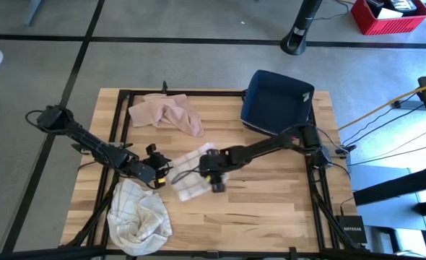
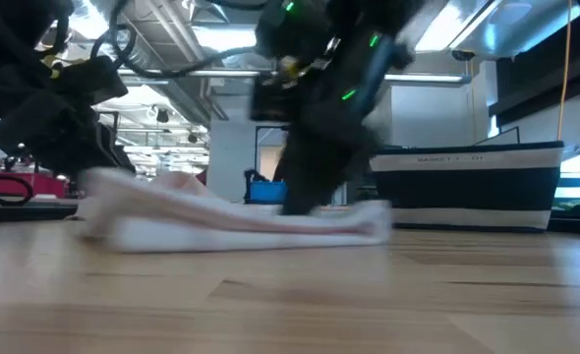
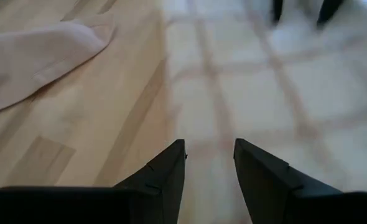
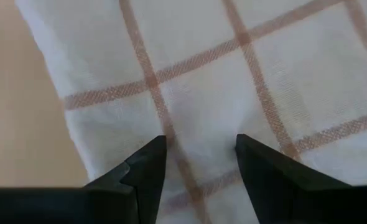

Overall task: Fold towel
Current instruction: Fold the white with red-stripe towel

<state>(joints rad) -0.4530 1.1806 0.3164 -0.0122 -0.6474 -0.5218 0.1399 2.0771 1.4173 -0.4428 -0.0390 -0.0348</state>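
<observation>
Wooden table [image 1: 271, 188] carries a folded checked towel [image 1: 193, 175] near its middle, lying flat. Both grippers stand over it, 1 at each side: left gripper [image 1: 158, 163] at its left edge, right gripper [image 1: 214, 173] above its right part, each with fingers parted, holding nothing.

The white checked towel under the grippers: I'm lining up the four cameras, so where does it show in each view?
High view: white checked towel at table centre, between the left gripper and right gripper.
Low view: flat pale bundle on the wood, left of centre.
Left wrist view: fills the right half beyond the fingers.
Right wrist view: fills nearly the whole picture.
Shared landmark: its brown grid lines.
</observation>
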